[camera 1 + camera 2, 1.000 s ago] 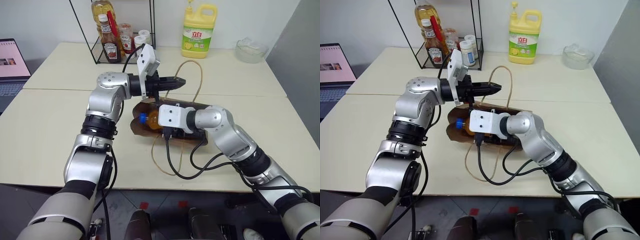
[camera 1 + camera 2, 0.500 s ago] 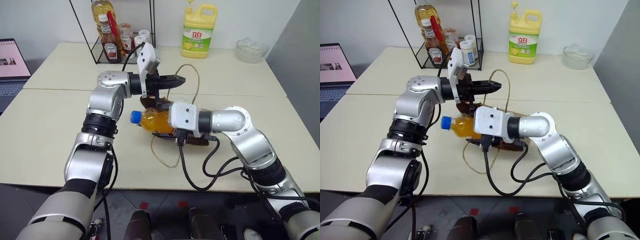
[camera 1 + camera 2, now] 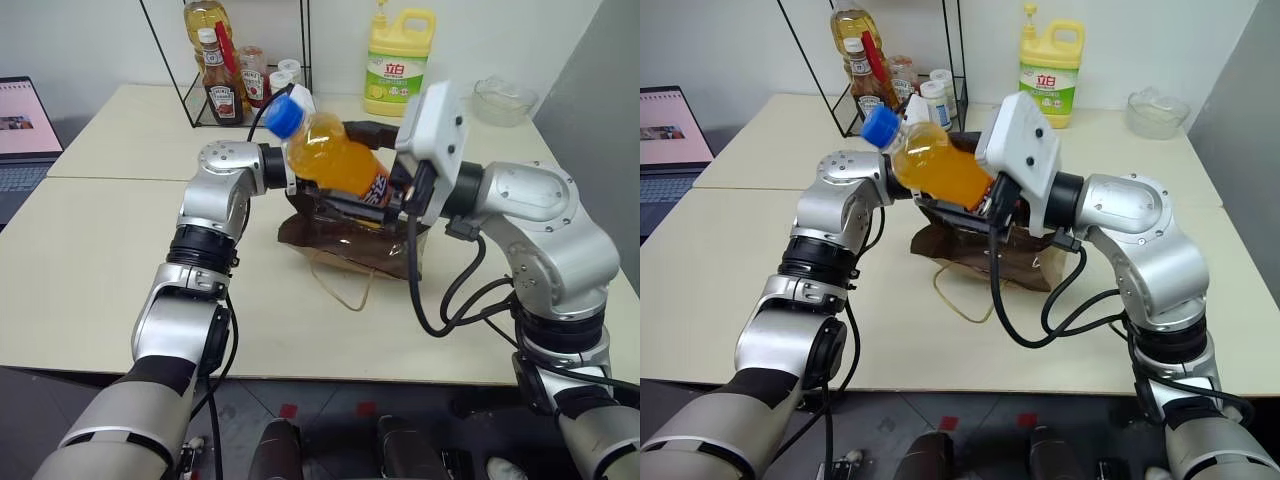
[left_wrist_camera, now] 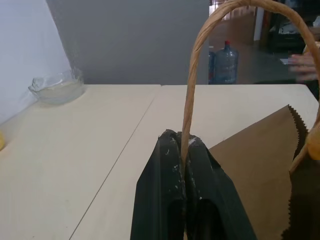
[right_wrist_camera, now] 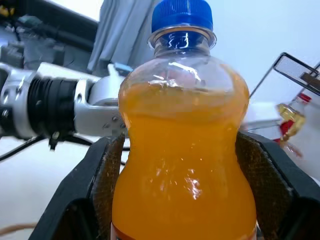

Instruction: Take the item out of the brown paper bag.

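Two grippers share the work: over the cream table [image 3: 90,260], the plain brown kraft paper bag [image 3: 345,240] hangs by one tan loop handle [image 4: 192,95] pinched in the left gripper [image 4: 181,150], while the right gripper [image 5: 182,190] clamps the small orange blue-capped bottle [image 3: 335,160], neck slanting up-left, clear above the bag.

tables [image 3: 90,250]: two cream tops butted together | wall behind tables: white (grey panel at its right end) | wire rack [image 3: 225,60]: on the tables' far edge
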